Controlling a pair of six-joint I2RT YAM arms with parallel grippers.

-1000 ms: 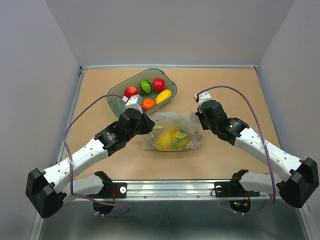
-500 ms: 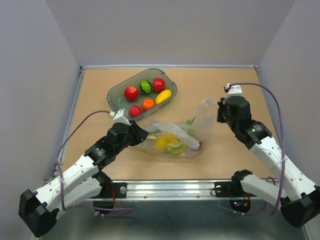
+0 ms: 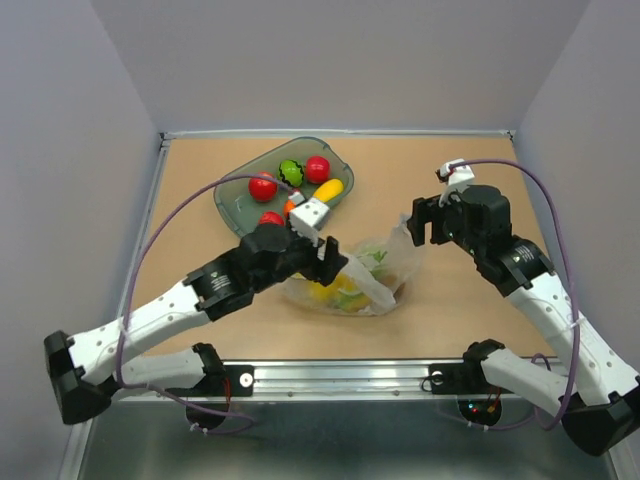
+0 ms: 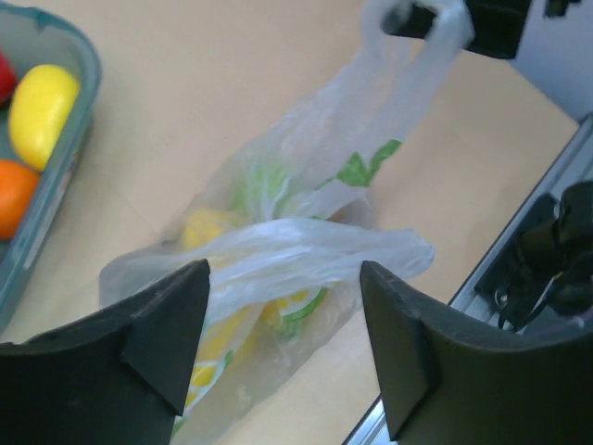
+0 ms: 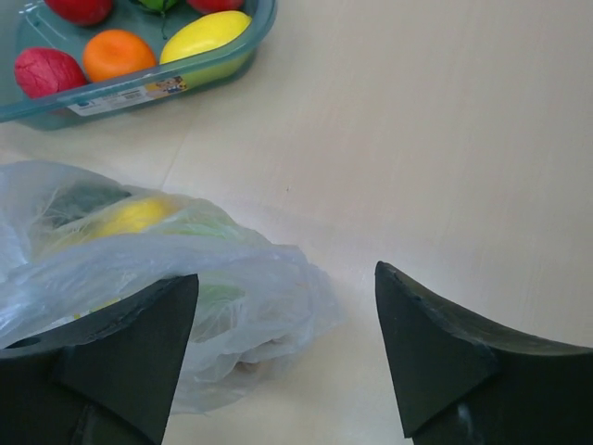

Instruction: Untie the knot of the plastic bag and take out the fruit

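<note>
Both pairs of fingers have sprung apart since a second ago, when each was closed at one end of the plastic bag (image 3: pixel 372 272). My left fingers (image 3: pixel 332 258) have also climbed from the bag's left end to above its top. They stand wide open now. A loose band of plastic runs across the gap between them, and I cannot tell whether it touches either one. My right fingers (image 3: pixel 427 228) are wide open too, just right of the bag, with bare bench (image 3: pixel 470 170) showing between them. The bag's crumpled edge lies beside one of them, but I cannot tell if they touch.

My left arm stretches high and diagonally from the near left toward the bag, its wrist nearly level above it. My right arm rises from the near right, its wrist turned so the fingers face the bag's right end.

From my left wrist I see a thin handle of the bag rising up to the right fingers; the overhead view shows this only as a raised corner. From my right wrist I see the fruit (image 5: pixel 134 215), yellow and green pieces, inside the bag, which lies on the bench. Beyond the bag is the grey tray (image 5: pixel 139 88), holding an orange, a red piece and a long yellow one. Only the overhead view shows both arms whole.
</note>
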